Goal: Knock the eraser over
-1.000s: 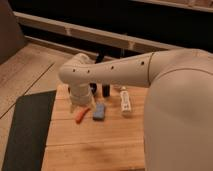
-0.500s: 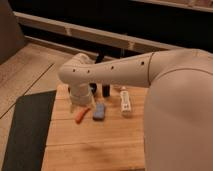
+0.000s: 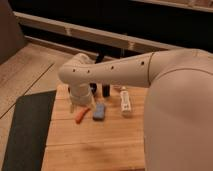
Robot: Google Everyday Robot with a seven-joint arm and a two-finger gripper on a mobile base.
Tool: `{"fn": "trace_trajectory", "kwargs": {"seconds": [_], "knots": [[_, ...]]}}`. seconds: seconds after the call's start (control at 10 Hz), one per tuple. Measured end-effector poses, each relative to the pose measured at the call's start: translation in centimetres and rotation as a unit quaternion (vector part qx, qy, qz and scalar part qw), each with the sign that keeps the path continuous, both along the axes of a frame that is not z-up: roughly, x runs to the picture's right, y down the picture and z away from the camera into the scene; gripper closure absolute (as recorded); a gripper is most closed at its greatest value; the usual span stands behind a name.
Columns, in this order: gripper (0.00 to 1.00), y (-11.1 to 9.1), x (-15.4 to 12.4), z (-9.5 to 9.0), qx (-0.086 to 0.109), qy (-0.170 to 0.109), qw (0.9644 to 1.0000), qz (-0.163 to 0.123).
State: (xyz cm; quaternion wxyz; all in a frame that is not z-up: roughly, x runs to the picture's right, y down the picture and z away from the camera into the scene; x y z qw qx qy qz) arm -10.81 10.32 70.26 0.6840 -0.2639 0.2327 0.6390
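Note:
The eraser (image 3: 106, 90) is a small dark upright block at the back of the wooden table (image 3: 95, 145), just under my arm. My gripper (image 3: 80, 104) hangs from the white wrist at the table's back left. It sits high over the wood, a little to the left of the eraser and apart from it. A dark shape (image 3: 93, 89) lies between the gripper and the eraser, and I cannot tell what it is. My white arm (image 3: 120, 72) crosses the view above the eraser and hides the table's far edge.
An orange object (image 3: 81, 116) lies below the gripper. A flat light-blue block (image 3: 99, 111) lies in front of the eraser. A white remote-shaped bar (image 3: 125, 101) lies to its right. A dark mat (image 3: 27, 130) covers the floor on the left.

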Motion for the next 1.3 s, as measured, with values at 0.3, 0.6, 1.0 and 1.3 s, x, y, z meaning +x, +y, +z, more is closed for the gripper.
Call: {"fn": "trace_trajectory", "kwargs": {"seconds": [0.3, 0.6, 1.0, 1.3], "knots": [[0.35, -2.2, 0.9, 1.3, 0.015, 0.011, 0.9992, -0.035], [0.35, -4.6, 3.9, 4.3, 0.009, 0.038, 0.9987, -0.033], [0.35, -6.3, 5.4, 6.7, 0.013, 0.034, 0.9993, -0.007], [0.35, -6.2, 4.9, 6.6, 0.013, 0.031, 0.9994, -0.01]]}}
